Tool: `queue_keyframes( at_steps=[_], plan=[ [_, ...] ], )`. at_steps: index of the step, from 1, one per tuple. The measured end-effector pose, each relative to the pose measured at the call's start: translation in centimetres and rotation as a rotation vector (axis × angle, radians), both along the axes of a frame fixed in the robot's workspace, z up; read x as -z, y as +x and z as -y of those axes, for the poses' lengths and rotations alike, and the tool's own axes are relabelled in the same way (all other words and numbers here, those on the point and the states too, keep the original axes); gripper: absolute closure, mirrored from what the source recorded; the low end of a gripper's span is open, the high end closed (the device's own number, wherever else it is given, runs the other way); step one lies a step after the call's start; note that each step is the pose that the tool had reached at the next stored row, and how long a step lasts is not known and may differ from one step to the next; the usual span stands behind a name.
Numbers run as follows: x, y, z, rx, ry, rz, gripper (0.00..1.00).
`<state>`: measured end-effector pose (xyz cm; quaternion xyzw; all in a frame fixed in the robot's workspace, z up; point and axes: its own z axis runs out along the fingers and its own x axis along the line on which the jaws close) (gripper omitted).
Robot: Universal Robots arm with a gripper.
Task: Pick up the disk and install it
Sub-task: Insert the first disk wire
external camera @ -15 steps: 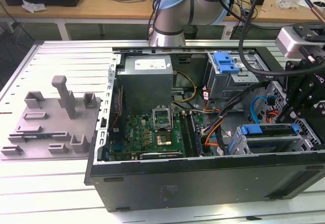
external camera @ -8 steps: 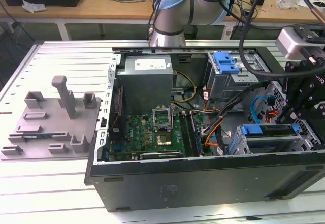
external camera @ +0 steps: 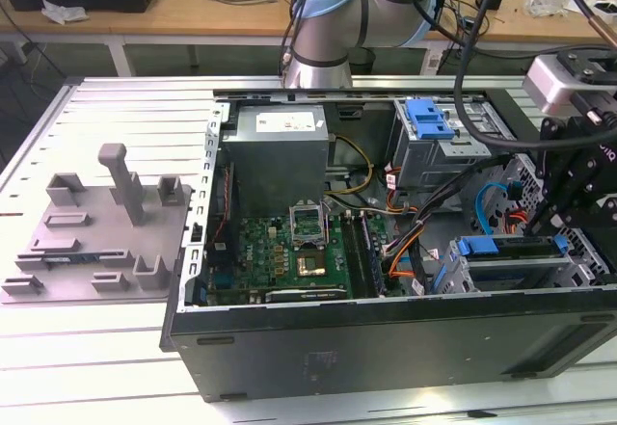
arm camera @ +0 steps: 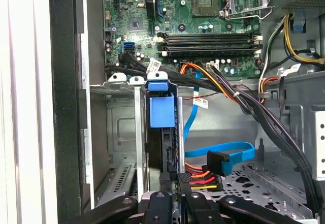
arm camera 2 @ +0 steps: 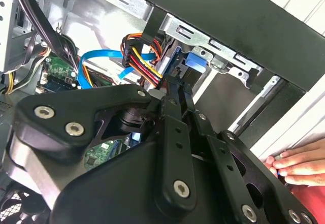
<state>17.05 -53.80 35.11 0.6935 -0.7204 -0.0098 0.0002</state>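
Fingers: drawn narrow on the gripper (arm camera: 177,182), closed on the near edge of the disk (arm camera: 161,112)
Disk: stands on edge inside the drive cage (arm camera: 122,132) – blue carrier frame toward the motherboard (arm camera: 203,21)
Disk, exterior view: lies along the cage at the near corner of the computer case (external camera: 386,348), toward the exterior view's right, with the gripper at its outer end
Cables: a blue data cable (arm camera: 228,150) loops just beside the disk; a connector with red, orange and yellow wires (arm camera: 203,176) sits close to the fingers
Second cage: holds a lone blue caddy (external camera: 429,119) – further back in the case, well apart from the disk
Power supply (external camera: 280,155): grey box at the back of the case, beside the motherboard
Bench (external camera: 96,367): carries the open case and a grey fixture plate (external camera: 106,242) on the exterior view's left
Person's hand (arm camera 2: 299,165): rests a little way off the case, beside the gripper body
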Motion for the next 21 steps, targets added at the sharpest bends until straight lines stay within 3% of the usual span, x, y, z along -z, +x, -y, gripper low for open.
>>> queue_keyframes(
  at_steps=[21],
  plan=[
    [0.43, 0.09, 0.04, 0.0, 0.0012, 0.0, 0.83]
  ],
)
